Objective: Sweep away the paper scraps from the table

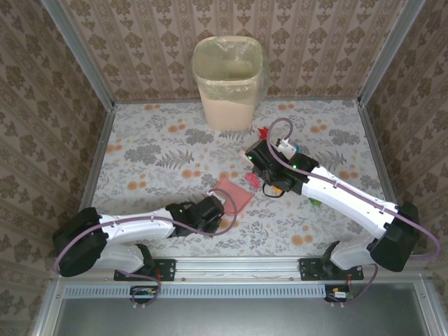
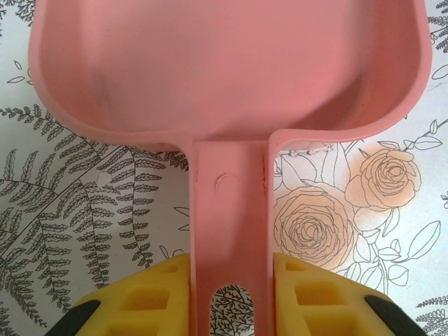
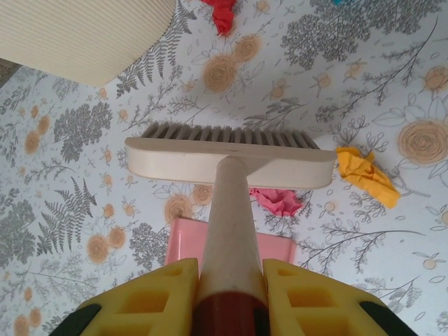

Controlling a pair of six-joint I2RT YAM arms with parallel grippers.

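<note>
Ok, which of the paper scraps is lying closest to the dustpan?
The pink scrap, just past the lip of the dustpan, by the brush. The orange scrap lies farther right, and the red scrap is away by the bin.

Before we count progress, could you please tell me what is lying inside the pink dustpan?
Nothing visible: the floor of the dustpan looks bare. Its front lip is out of frame there, and the brush handle covers part of it from the right wrist.
</note>
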